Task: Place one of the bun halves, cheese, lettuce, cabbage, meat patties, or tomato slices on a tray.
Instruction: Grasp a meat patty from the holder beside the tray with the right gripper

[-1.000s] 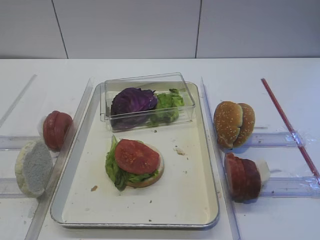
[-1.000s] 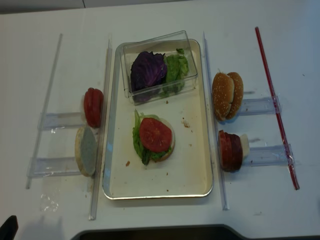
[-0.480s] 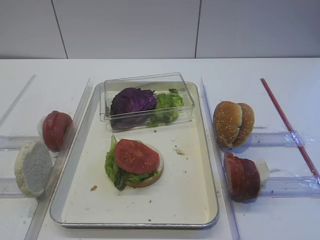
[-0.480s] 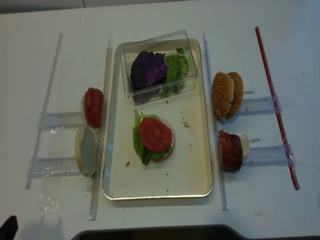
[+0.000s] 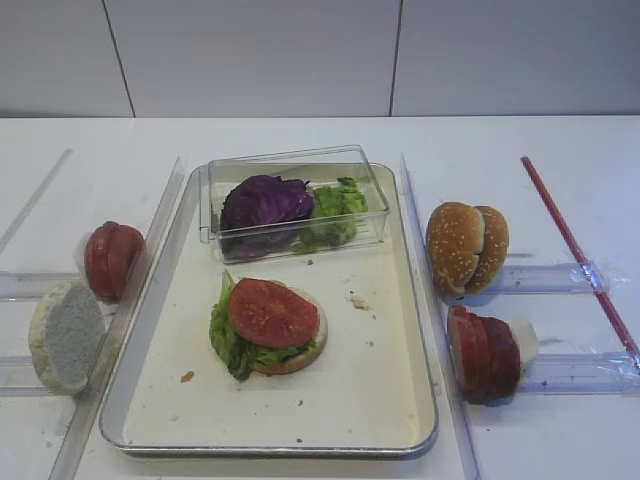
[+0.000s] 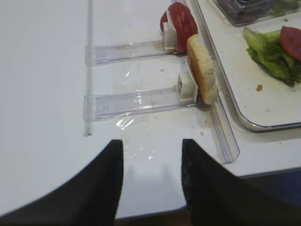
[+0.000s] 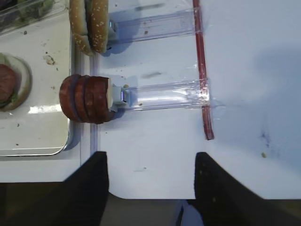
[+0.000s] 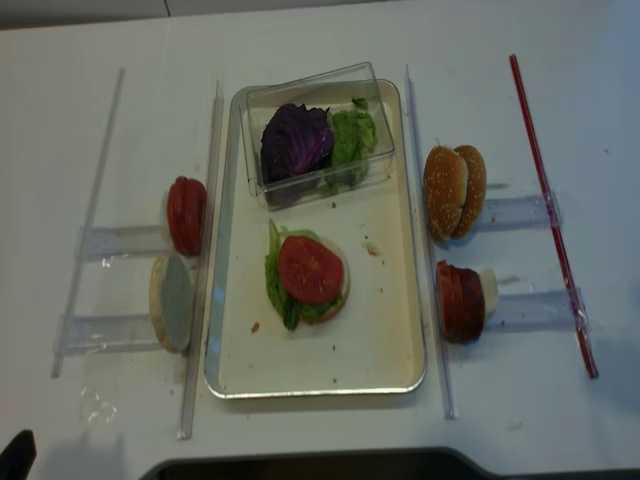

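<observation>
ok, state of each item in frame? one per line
tray: flat on table, holds box and stack
clear box: lidless, at tray's far end, holds purple cabbage and lettuce
stack on tray: bun half, lettuce leaf, tomato slice on top
bun halves: on edge, right rack
meat patties: on edge, right rack
tomato slices: on edge, left rack
single bun half: on edge, left rack
right hand: open, empty
left hand: open, empty

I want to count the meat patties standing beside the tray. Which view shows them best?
The right wrist view: the meat patties stand edge-on and close, three rims distinct. Both high views show them smaller, partly overlapping. The left wrist view misses them.
</observation>
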Available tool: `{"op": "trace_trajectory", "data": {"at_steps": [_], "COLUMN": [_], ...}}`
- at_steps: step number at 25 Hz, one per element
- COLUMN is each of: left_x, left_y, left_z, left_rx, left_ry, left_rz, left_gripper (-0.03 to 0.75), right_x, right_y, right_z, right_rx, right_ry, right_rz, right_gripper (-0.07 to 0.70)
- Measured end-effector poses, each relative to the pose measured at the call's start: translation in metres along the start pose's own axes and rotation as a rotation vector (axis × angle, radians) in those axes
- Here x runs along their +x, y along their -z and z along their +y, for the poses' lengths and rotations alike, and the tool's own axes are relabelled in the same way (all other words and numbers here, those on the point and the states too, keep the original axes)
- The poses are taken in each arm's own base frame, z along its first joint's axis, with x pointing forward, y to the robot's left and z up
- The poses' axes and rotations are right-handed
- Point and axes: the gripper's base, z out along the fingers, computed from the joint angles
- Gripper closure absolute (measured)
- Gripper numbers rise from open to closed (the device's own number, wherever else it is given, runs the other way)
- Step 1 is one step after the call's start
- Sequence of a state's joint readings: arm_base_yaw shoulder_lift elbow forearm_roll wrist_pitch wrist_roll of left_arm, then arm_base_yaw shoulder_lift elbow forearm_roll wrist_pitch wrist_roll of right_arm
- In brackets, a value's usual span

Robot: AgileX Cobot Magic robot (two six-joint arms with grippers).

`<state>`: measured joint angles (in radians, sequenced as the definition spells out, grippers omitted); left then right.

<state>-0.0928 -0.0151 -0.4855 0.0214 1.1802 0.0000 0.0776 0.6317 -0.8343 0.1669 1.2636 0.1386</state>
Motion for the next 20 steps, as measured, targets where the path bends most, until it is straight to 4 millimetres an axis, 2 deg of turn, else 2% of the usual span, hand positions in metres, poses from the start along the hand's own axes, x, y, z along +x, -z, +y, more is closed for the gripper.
{"op": "trace_trajectory", "data": {"at_steps": [3, 5, 8, 12, 20], "left_x": [0.000, 0.000, 0.000, 0.000, 0.000], "left_y": [0.000, 0.000, 0.000, 0.000, 0.000], "left_z": [0.000, 0.000, 0.000, 0.000, 0.000], "left_rx": [0.000, 0.000, 0.000, 0.000, 0.000], "left_ry": [0.000, 0.000, 0.000, 0.000, 0.000], "left_rz": [0.000, 0.000, 0.000, 0.000, 0.000], "left_gripper": [0.433, 0.433, 0.433, 0.433, 0.433], "right_x": [-0.026, -0.041, -0.059, -0.077, -0.084], "right_y": [-0.015, -0.029, -0.052, -0.081, -0.125], "right_z": [0.006, 0.010, 0.014, 0.026, 0.093], "right_rx": [-0.018, -0.042, -0.073, -0.093, -0.032], "right_ry": [-0.032, -0.058, -0.099, -0.084, 0.096], "right_rz": [0.088, 0.152, 0.242, 0.346, 0.486], "right_gripper": [0.200, 0.156, 0.085, 0.059, 0.057]}}
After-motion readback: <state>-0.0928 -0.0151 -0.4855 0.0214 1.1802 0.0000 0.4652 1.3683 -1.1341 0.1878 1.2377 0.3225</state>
